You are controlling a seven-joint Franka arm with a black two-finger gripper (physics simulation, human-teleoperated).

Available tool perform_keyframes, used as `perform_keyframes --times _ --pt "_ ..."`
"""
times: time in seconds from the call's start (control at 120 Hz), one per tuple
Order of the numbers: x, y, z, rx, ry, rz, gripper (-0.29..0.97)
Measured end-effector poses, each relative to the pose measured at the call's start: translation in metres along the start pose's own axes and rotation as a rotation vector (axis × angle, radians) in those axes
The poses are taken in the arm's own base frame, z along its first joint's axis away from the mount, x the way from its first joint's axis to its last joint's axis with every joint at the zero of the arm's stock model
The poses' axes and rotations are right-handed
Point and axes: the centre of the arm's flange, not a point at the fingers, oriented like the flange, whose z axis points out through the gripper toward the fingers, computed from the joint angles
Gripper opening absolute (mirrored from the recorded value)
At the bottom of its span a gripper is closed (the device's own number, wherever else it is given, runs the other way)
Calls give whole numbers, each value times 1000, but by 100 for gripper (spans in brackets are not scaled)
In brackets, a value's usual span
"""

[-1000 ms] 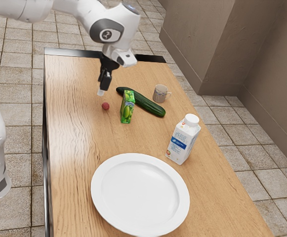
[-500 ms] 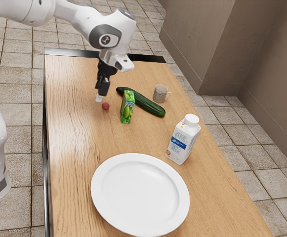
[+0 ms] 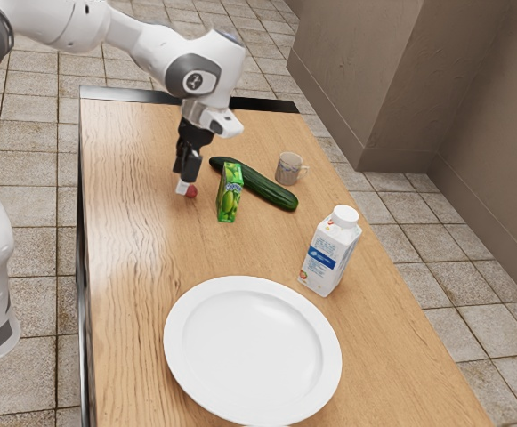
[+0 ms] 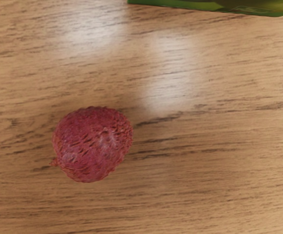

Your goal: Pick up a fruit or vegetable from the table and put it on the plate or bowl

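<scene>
The arm points steeply down, its gripper right at the lychee on the tabletop; its opening cannot be told.

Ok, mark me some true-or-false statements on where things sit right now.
The plate holds nothing. True.
The red fruit rests on the table, right at the gripper. True.
The cucumber lies on the plate. False: it lies on the table, behind the green carton.
The green carton lies on its side. False: it stands upright.
</scene>
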Motion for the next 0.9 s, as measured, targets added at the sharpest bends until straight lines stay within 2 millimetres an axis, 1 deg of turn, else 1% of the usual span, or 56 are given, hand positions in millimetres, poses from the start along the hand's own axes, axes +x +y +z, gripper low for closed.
perform_keyframes --times 0.067,0.167,0.533,0.9 --pt "0 -5 4 -8 -2 -12 68" --pt "1 -8 6 -8 -1 -16 68" --pt "18 -14 20 3 23 -7 68" --pt "21 -16 22 2 39 -5 68"
